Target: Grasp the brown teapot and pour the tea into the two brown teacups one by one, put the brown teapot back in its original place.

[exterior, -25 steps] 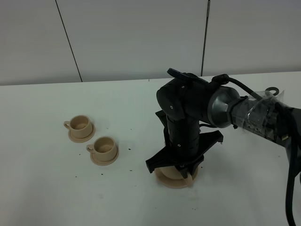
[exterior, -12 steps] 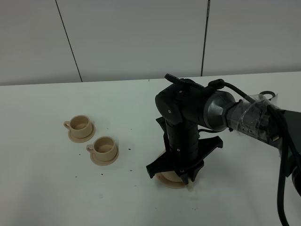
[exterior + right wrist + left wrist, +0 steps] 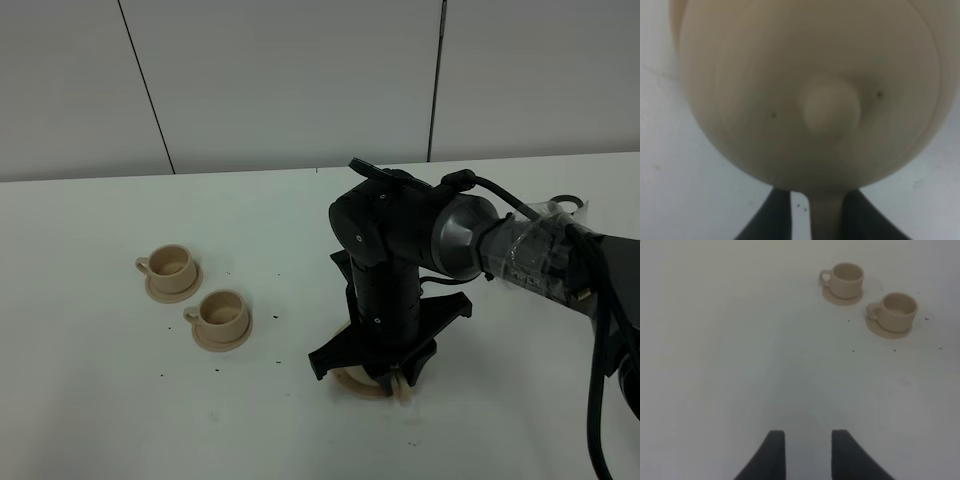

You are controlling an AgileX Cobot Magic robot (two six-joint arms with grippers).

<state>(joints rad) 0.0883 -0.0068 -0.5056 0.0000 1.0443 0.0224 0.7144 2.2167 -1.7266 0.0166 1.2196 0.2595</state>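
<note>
The brown teapot (image 3: 790, 75) fills the right wrist view from above, its lid knob in the middle. Its loop handle (image 3: 826, 220) lies between the fingers of my right gripper (image 3: 817, 194), which stands open with a sliver of table showing beside the handle. From the high camera the right gripper (image 3: 385, 372) covers the pot. Only a bit of the teapot (image 3: 402, 391) and the rim of its wide saucer (image 3: 343, 382) peek out. The two brown teacups (image 3: 171, 263) (image 3: 222, 311) stand on small saucers to the left. My left gripper (image 3: 807, 436) is open and holds nothing.
The white table (image 3: 90, 400) carries scattered dark specks around the cups and the pot. A white panelled wall (image 3: 300, 80) closes the back. The right arm's black cable (image 3: 600, 400) hangs at the right edge.
My right arm has sunk a little and shifted left over the wide saucer, so less of the teapot shows beneath it. The cups have not moved.
</note>
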